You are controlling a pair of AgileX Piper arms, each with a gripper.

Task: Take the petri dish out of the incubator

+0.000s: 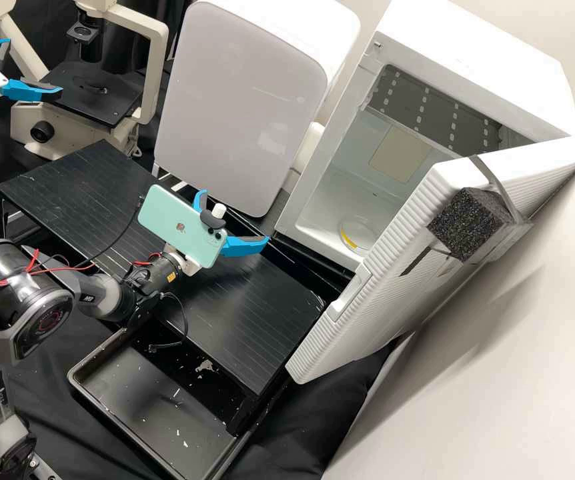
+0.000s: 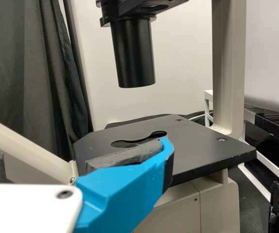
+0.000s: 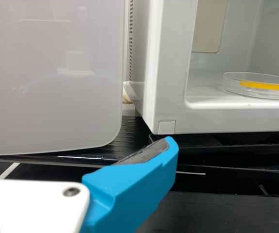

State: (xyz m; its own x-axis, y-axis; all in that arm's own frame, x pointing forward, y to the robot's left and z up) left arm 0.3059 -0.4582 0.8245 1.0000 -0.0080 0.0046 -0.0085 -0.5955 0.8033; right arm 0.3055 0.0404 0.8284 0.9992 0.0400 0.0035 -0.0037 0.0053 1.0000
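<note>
In the high view, my right gripper (image 1: 234,217) stands open over the black platform, outside the incubator (image 1: 287,212) and to the left of its doorway. The clear round petri dish (image 1: 361,233), with a yellow strip on its side, lies flat on the incubator floor. My left gripper (image 1: 33,67) is open beside the microscope at the upper left. The right wrist view shows the dish (image 3: 258,92) inside the doorway, beyond the spread fingers of the right gripper (image 3: 78,143). The left gripper (image 2: 76,145) faces the microscope stage in the left wrist view, holding nothing.
The ribbed incubator door (image 1: 394,267) is swung wide on the doorway's right side, with a black foam block (image 1: 467,223) strapped on. A white appliance (image 1: 241,107) stands left of the incubator. The microscope stage (image 1: 91,100) is farther left; a black tray (image 1: 161,407) lies in front.
</note>
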